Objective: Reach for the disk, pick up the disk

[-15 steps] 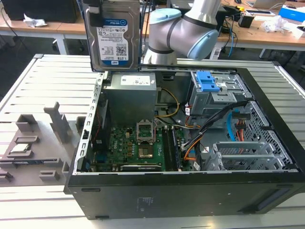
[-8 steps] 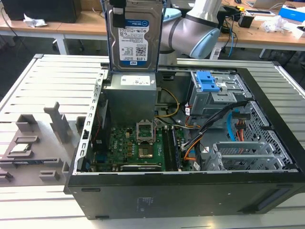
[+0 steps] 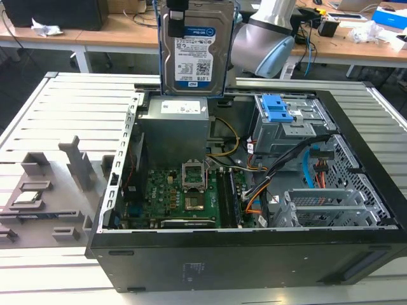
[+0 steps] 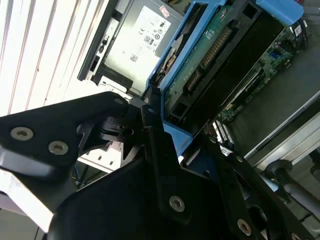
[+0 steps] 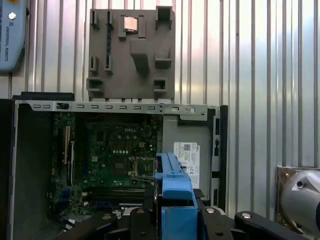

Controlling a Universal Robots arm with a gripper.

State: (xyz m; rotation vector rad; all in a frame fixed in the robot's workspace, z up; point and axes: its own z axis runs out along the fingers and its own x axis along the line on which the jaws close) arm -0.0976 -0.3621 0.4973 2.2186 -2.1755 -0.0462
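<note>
One open computer case (image 3: 222, 257) sat on our ribbed metal table (image 3: 76, 108), desks (image 3: 127, 28) behind it. We saw the gripper (image 5: 175, 212) with fingers (image 4: 155, 145) clamped on the disk (image 3: 194, 51) above the case.

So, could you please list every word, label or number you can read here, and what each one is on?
Nothing reads surely enough to quote.
disk: white-and-blue label with barcodes, print too small.
power supply: white sticker, print too small.
motherboard: white lettering, too small.
robot arm: line of lettering on its cover, too small.
</note>
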